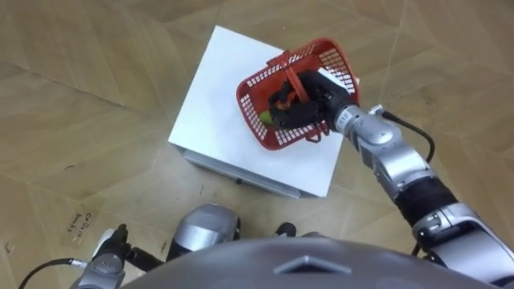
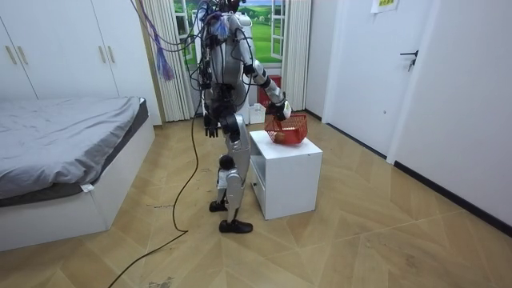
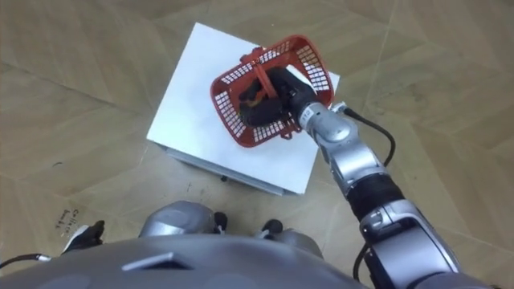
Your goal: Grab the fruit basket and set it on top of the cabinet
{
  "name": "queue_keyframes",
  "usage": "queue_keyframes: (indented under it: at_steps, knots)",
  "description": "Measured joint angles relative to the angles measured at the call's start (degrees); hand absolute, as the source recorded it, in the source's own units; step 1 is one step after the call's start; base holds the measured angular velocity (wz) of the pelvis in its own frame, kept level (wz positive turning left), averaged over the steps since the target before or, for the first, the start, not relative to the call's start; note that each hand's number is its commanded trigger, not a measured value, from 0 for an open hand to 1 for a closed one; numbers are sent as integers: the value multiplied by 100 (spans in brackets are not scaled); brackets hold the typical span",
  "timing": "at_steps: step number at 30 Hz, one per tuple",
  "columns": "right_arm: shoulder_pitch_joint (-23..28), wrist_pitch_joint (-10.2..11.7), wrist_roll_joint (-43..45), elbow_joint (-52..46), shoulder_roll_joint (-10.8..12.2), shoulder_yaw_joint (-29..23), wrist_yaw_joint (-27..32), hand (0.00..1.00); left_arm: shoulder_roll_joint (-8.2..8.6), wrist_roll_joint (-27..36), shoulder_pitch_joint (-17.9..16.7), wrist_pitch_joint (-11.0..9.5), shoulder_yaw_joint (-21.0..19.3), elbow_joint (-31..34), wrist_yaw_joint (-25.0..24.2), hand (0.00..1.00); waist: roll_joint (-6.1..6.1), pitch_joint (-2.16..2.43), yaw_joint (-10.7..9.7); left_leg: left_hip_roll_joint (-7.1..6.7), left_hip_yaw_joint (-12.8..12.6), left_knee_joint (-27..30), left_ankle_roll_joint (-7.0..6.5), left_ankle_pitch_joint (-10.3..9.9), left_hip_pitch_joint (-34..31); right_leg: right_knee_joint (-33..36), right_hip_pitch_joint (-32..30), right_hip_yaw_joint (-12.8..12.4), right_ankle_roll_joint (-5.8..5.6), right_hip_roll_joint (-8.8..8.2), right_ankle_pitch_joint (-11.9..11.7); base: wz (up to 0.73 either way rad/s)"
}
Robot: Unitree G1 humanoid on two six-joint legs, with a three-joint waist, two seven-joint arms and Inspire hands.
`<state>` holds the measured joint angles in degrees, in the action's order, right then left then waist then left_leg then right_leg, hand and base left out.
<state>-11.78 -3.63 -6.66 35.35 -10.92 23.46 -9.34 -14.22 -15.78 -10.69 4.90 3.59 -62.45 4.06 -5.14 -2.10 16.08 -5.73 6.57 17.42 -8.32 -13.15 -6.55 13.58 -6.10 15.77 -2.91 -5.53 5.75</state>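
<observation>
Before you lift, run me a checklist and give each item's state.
1. Right hand curled round the handle of the basket: ok.
2. Fruit lies inside the basket: ok.
3. Basket bottom off the white cabinet: cannot tell.
4. Left hand hangs at the robot's side, away from the basket: ok.
5. Robot stands right beside the cabinet, basket within reach: ok.

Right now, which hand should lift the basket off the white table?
Right. The right hand is in the basket, curled round its handle, above the white table. The left hand hangs low by the robot's side, far from it.
</observation>
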Motion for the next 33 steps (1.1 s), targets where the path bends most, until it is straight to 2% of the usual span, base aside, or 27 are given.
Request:
queue_keyframes:
  at_steps: [5,8,10,17,23,25,30,33]
  knots:
    - [-174,1,1,166,61,0,-6,0,-11,1,18,1,4,-104,0,0,25,-17,10,-8,12,36,-28,-32,-53,0,-28,12,-6,-3,0,3]
    - [-173,1,1,181,125,5,-11,0,-9,0,17,7,39,-178,-15,0,12,-6,5,-8,22,57,-27,-32,-112,0,-76,17,-6,-1,0,1]
    - [-173,1,1,183,128,18,-14,0,-7,-4,16,11,116,-193,-17,0,46,-10,8,-8,21,64,-27,-32,-120,0,-81,20,-6,-2,0,0]
    - [-161,4,16,214,119,210,-14,0,6,-4,16,120,115,-221,-20,0,171,54,0,-6,-2,42,-27,-31,-80,-4,-70,15,-10,-5,3,0]
    - [-74,4,-2,213,125,220,-10,0,50,-17,-16,217,105,-274,-14,0,165,59,-20,-4,-125,-1,-27,-30,23,-24,11,14,-54,-36,31,-8]
    - [-17,5,-5,214,130,219,-10,0,49,-16,-27,258,106,-206,-2,0,148,84,-23,-3,-133,-24,-27,-30,38,-25,19,12,-66,-35,39,0]
    - [15,4,27,213,162,219,-23,0,154,-23,-53,317,107,-34,-4,0,155,79,-60,1,-160,-37,-27,-30,89,-110,101,29,-69,-19,41,-3]
    - [99,4,32,198,152,202,-18,0,235,-133,-126,378,105,10,-4,0,162,100,-72,9,-159,-142,-26,-31,228,-116,209,16,-80,-1,51,0]
